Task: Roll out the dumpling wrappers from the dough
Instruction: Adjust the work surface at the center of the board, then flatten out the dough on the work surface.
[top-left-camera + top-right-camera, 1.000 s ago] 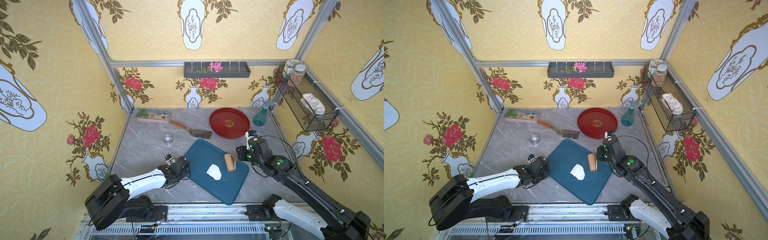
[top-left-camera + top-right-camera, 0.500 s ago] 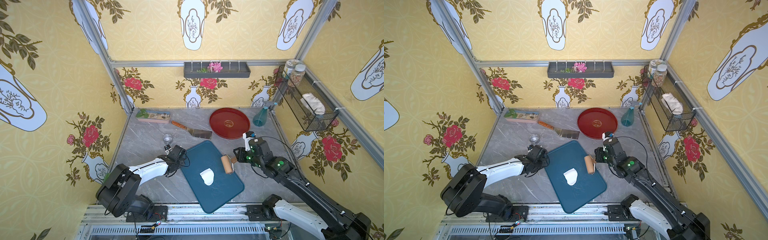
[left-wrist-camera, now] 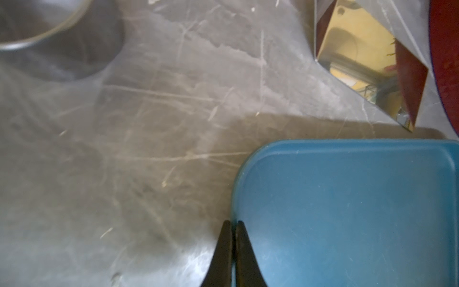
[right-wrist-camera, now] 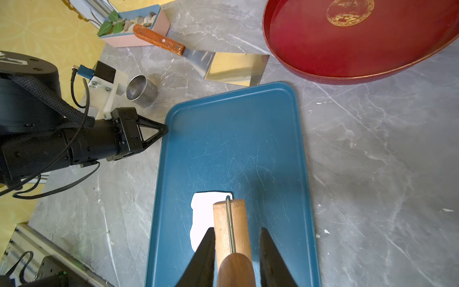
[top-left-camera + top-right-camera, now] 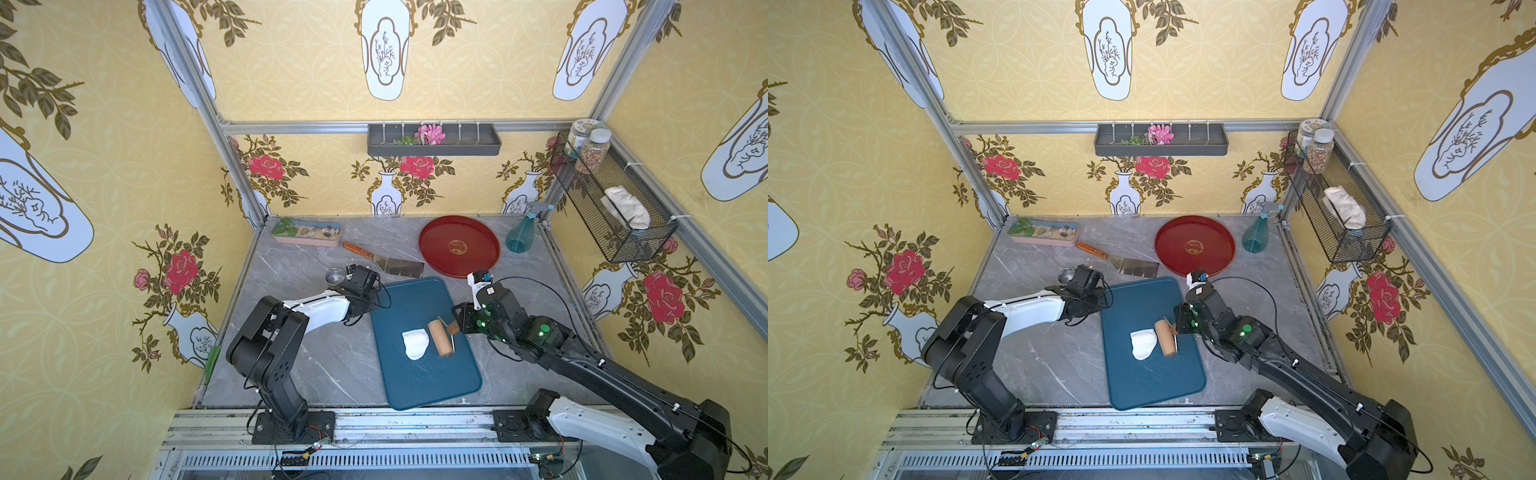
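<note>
1. Right wrist view: your right gripper (image 4: 237,229) clamps the roller (image 4: 222,218) by its handle; the dough (image 4: 202,213) lies just beside it on the blue board (image 4: 231,139).
2. Left wrist view misses the dough; your left gripper (image 3: 232,223) sits closed at the board's edge.
3. Both top views show the grey marble table (image 5: 316,365) and yellow floral walls (image 5: 124,124).

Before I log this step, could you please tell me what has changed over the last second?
The left gripper, shut, moved along the left rim of the blue board toward its far corner, and the board turned clockwise, now lying nearly front to back. The dough and roller came round with it; the right gripper kept hold of the roller's handle. Red tray, scraper and steel cup stayed put.
</note>
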Available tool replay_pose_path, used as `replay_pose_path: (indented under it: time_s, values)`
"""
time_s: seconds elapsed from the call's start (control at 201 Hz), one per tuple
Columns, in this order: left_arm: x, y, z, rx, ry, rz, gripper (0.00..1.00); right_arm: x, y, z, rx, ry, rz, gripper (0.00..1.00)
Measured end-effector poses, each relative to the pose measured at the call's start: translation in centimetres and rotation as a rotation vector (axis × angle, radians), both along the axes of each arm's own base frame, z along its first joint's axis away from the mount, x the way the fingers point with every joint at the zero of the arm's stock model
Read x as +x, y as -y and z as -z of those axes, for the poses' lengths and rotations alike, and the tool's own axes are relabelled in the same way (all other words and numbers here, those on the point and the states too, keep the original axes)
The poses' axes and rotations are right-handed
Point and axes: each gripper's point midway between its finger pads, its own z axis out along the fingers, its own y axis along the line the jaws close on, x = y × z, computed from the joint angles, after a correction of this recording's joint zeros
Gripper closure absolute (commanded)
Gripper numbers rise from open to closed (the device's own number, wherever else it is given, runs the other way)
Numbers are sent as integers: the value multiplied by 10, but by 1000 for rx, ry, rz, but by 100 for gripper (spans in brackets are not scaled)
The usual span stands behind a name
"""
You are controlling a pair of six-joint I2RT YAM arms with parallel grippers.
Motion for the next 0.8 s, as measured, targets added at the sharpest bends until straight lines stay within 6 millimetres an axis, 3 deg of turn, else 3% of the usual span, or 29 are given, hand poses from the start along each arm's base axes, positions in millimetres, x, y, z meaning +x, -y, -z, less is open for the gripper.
replay_pose_path:
  time_s: [0.055,0.169,0.289,0.488,0.672,0.802]
  values:
    - [4,2,-2,-10,11,-1,68,0,3,0,2,6,23,100]
    - [7,1,-7,-27,29,-6,58,1,7,-2,10,14,61,100]
    - [-2,-4,-12,-40,36,-7,56,4,11,-3,18,17,100,100]
    - [-39,-10,-4,-81,-17,8,53,12,4,-3,35,12,129,100]
    - [-73,5,5,-113,-68,59,52,20,-16,-5,39,12,100,100]
    - [-83,13,9,-124,-80,76,52,20,-35,-5,33,9,65,100]
